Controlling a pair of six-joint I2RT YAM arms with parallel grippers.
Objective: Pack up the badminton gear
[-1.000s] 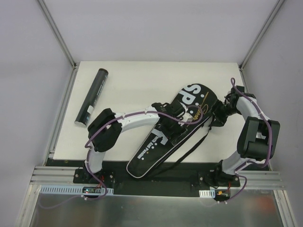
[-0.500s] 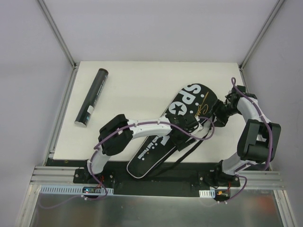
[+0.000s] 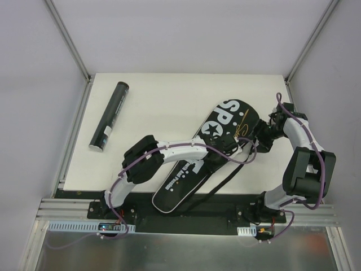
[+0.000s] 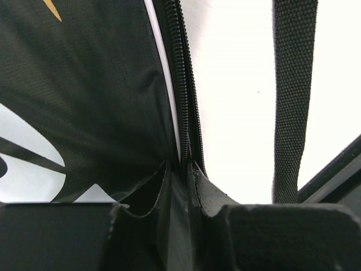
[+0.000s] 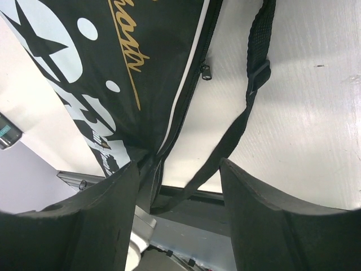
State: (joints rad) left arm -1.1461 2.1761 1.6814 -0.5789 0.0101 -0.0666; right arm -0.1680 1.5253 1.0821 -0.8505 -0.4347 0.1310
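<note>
SPORT bag (image 3: 225, 116) lies flat on the white table (image 3: 163, 101), mid-right; long axis runs 7 to 1 o'clock, wide lettered end at 1. Black tube (image 3: 110, 116) lies well apart at the table's 10 o'clock, also roughly 7 to 1. Left gripper (image 4: 179, 180) reaches across the bag's middle to its 4 o'clock edge; fingers clamped on the bag fabric right at the zip (image 4: 183, 84), fabric bunched between the pads. Strap (image 4: 290, 101) runs loose over the table just beside that edge, outside the grip. Right gripper (image 3: 264, 138) sits at the bag's 3 o'clock side near the wide end; jaws apart, grasping nothing; its wrist view shows the zip edge and strap passing between the fingers (image 5: 265, 226); zip pull (image 5: 206, 71) sits on the zip along the bag's edge.
</note>
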